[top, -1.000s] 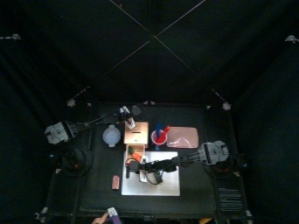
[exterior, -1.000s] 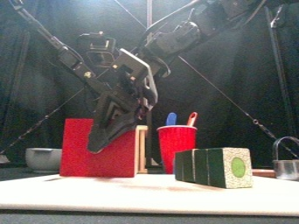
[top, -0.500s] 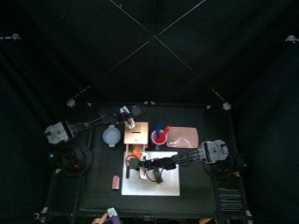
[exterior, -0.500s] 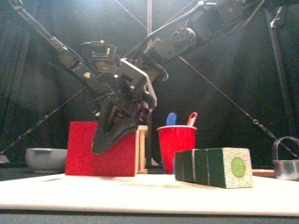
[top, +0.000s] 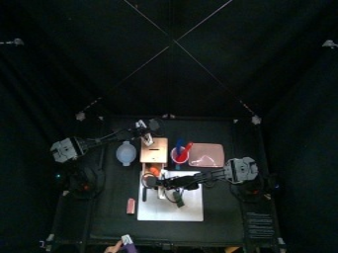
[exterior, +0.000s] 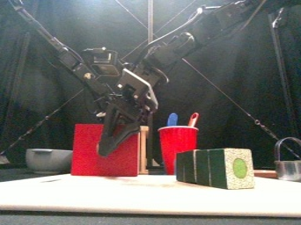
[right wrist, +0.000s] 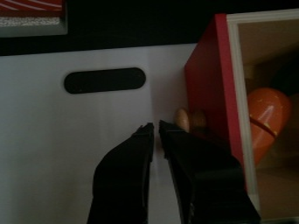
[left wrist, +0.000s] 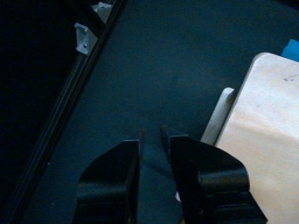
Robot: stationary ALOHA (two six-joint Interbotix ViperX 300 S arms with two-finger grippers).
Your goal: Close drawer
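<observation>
The drawer (exterior: 94, 156) shows its red front in the front view, partly out of the tan wooden box (exterior: 143, 149) behind it. From above, the drawer (top: 153, 176) sits just before the box (top: 154, 150), with an orange thing inside. My right gripper (exterior: 113, 151) hangs partly open against the drawer's front. In the right wrist view its tips (right wrist: 156, 128) are beside the red drawer wall (right wrist: 212, 79), next to a small tan knob (right wrist: 187, 118). My left gripper (left wrist: 155, 136) is partly open and empty, resting beside the box top (left wrist: 268, 105) at the back.
A red cup (exterior: 178, 148) with utensils stands right of the box. A green and black box (exterior: 217, 167) lies in front on the white sheet (top: 172, 206). A pink tray (top: 208, 154) is at the right, a grey bowl (exterior: 45, 159) at the left.
The drawer's red front has slid back toward the box, looking smaller in the front view. My right gripper moved with it. The left arm has not moved.
</observation>
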